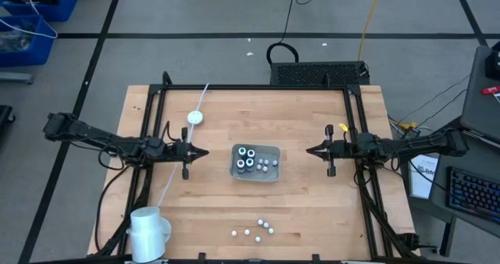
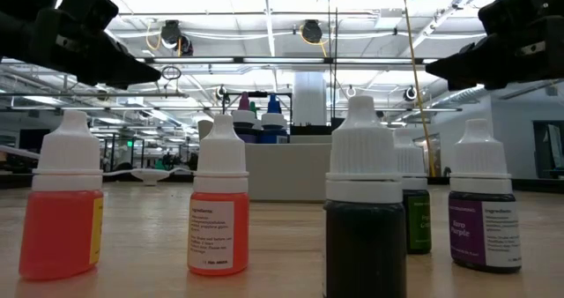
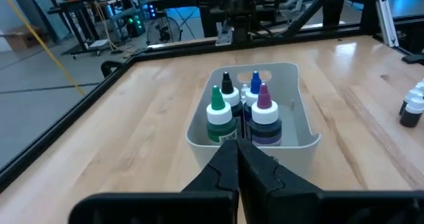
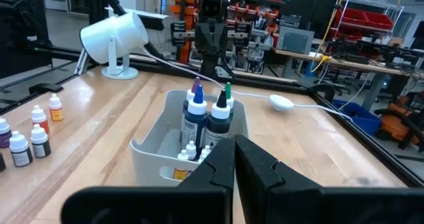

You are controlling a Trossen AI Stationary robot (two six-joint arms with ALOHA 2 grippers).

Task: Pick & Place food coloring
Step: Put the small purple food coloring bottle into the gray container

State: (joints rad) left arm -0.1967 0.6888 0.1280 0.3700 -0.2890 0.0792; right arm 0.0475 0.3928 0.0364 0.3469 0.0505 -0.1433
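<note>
Both grippers hang above the wooden table (image 1: pixel 312 201) with fingers pressed together and holding nothing, the left gripper (image 1: pixel 205 151) to one side of the grey tray (image 1: pixel 273 176) and the right gripper (image 1: pixel 308 149) to the other, each well clear of it. The tray holds several larger bottles (image 1: pixel 247 156) at the table's middle. The small food coloring bottles (image 1: pixel 253 230) stand loose on the table nearer its front edge, apart from the tray and from both arms.

The wooden table (image 1: pixel 312 209) bears a grey tray (image 1: pixel 273 151), small food-coloring bottles (image 1: pixel 254 230) — and a white lamp (image 1: pixel 148 231).
</note>
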